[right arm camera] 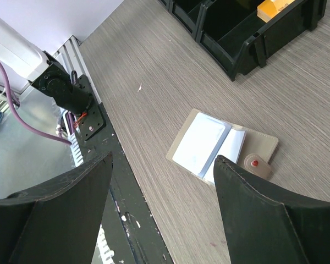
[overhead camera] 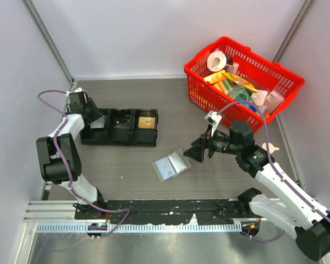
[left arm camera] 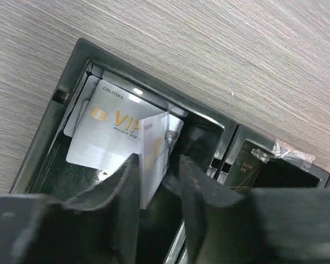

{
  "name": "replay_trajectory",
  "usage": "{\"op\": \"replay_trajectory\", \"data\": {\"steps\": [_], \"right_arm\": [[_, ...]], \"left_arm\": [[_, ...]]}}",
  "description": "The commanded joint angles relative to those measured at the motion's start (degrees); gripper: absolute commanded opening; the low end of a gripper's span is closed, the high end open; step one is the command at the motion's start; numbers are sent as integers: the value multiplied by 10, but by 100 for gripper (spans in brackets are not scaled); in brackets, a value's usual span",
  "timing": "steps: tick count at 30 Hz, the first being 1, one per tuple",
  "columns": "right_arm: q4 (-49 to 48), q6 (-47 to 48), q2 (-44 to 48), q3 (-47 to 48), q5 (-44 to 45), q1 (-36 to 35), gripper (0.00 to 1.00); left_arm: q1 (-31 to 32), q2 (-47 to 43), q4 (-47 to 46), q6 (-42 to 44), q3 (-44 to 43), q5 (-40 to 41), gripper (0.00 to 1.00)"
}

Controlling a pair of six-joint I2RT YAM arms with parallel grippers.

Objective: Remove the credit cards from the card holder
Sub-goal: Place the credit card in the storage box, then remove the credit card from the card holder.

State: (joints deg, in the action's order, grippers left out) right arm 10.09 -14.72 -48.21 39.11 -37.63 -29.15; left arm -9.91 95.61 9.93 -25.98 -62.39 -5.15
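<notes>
The card holder (overhead camera: 171, 165) lies open on the table, pale panels up, and also shows in the right wrist view (right arm camera: 220, 146). My right gripper (overhead camera: 195, 151) hovers just right of it, wide open and empty (right arm camera: 164, 159). My left gripper (overhead camera: 96, 117) is over the left compartment of the black tray (overhead camera: 121, 142). In the left wrist view a pale credit card (left arm camera: 154, 148) stands on edge between my open fingers (left arm camera: 158, 159). It leans on the left finger and is clear of the right one. A silver VIP card (left arm camera: 107, 132) lies flat in the compartment over another card (left arm camera: 77, 113).
A red basket (overhead camera: 195, 82) full of small items stands at the back right. The tray's right compartment holds a yellow item (overhead camera: 147, 122). The middle compartment holds a dark packet (left arm camera: 247, 170). Grey walls enclose the table on three sides.
</notes>
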Motion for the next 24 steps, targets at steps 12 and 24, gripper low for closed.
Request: {"op": "replay_trajectory", "data": {"steps": [12,24], "right_arm": [[-1,7,-24,11,28,-12,78],[23,64,-159,39,286,-218,77]], "left_arm": [[16,-127,157,37,-124,94,78],[259,-332,146,-77,37,93,78]]}}
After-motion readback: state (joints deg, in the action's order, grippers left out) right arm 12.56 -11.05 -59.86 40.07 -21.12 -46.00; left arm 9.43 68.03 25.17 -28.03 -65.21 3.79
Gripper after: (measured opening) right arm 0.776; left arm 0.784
